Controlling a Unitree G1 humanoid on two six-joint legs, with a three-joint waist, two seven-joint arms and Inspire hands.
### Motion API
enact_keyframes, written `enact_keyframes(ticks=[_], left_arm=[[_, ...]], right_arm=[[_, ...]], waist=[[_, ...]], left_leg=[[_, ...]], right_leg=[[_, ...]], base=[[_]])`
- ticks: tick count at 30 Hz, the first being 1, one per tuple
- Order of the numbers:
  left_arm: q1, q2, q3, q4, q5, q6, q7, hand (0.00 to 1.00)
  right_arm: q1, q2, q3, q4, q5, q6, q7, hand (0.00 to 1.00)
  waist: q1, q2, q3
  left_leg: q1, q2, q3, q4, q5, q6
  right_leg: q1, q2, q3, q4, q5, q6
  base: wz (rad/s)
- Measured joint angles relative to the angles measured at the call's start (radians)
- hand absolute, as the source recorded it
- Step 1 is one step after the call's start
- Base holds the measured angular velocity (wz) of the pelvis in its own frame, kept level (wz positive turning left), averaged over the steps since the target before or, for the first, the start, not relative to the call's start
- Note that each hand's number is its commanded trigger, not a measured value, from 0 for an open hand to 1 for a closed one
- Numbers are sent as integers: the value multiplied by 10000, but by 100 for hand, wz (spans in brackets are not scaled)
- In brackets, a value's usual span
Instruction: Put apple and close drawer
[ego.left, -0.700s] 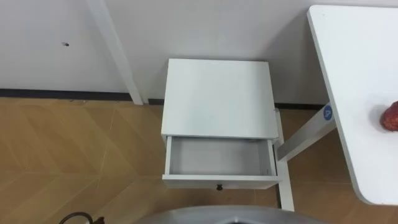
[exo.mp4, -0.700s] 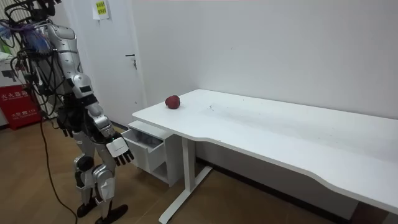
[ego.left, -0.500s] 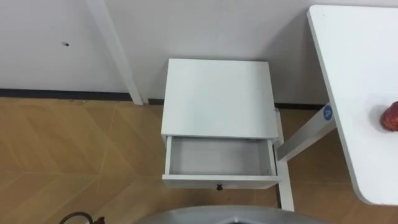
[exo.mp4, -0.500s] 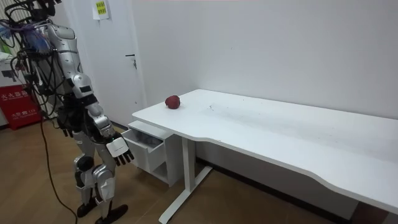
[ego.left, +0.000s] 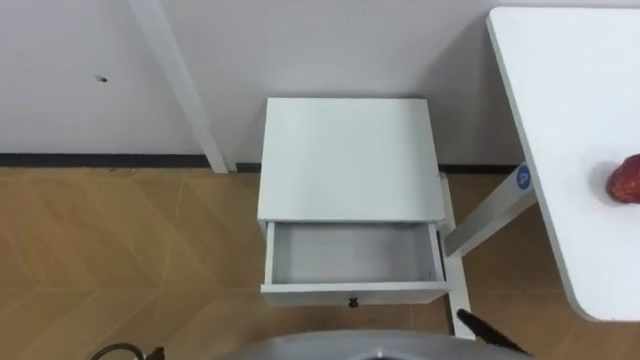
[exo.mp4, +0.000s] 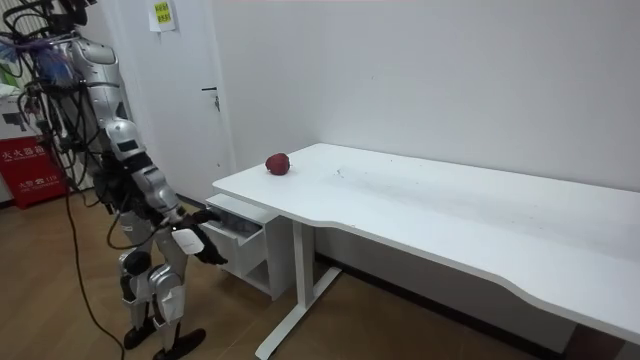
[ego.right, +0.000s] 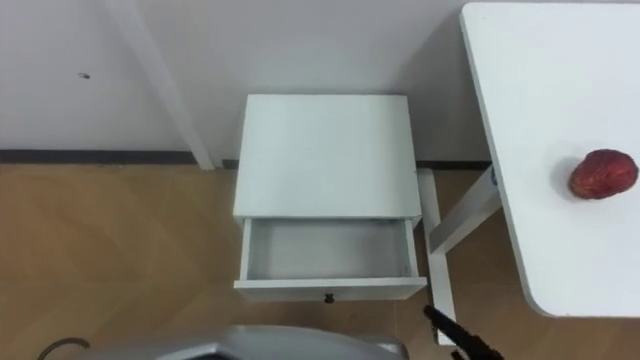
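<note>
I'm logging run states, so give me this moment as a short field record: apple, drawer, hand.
apple: on the white table, untouched
drawer: open, nothing inside
cabinet: against the wall, beside the table
right hand: fingers straight, low by the drawer's front, holding nothing
step: apple not yet picked up

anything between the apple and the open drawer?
Right eye view: nothing loose. Bare tabletop beside the apple, then the table's leg right of the open, empty drawer.
</note>
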Motion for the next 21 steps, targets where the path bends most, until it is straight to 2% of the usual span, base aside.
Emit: enact_keyframes(ticks=[5,10,12,14,15,17,19,21], left_arm=[[190,64,627,-16,31,-136,248,0],[166,241,759,-31,91,-137,427,0],[183,261,780,-143,101,-135,430,0],[207,305,780,-297,99,-120,427,0],[206,333,802,-410,92,-119,422,0],[199,335,895,-510,97,-121,384,0],[214,336,982,-637,97,-133,383,0],[263,374,1106,-747,87,-192,373,0]], right_arm=[[96,-34,-1897,-609,2155,-178,-828,0],[55,-152,-2984,-695,3030,-364,-1563,0],[-55,-215,-3538,-1158,3165,-428,-2098,0],[-85,-247,-3570,-1514,3216,-541,-2474,0],[-108,-265,-3595,-1840,3339,-547,-2797,0],[-133,-282,-3686,-2775,3612,-598,-3352,0],[-248,-397,-3922,-3415,3866,-796,-3636,0],[-319,-629,-3931,-4036,4066,-1165,-4147,0]], waist=[[-470,-78,-92],[-529,-244,-128],[-565,-272,-108],[-607,-295,-77],[-620,-409,-92],[-628,-416,-78],[-755,-409,-65],[-755,-468,-78]], left_leg=[[-4,-3,74,-5,1,0],[-12,9,214,-42,0,0],[-37,5,307,-43,-1,4],[-36,19,374,-42,-9,16],[-39,31,398,-54,-14,22],[-117,39,464,-97,-15,24],[-177,38,471,-93,-13,28],[-197,44,498,-96,-14,28]], right_leg=[[-21,-8,-6,-80,-4,7],[-100,-4,82,-4,-10,14],[-153,-9,196,79,-20,29],[-176,5,262,92,-18,31],[-217,7,265,151,-19,31],[-357,9,337,243,-18,31],[-411,16,371,250,-4,41],[-475,30,415,285,-4,41]], base=[[-4],[-7],[-12],[-9],[-6],[-9],[-3],[-5]])
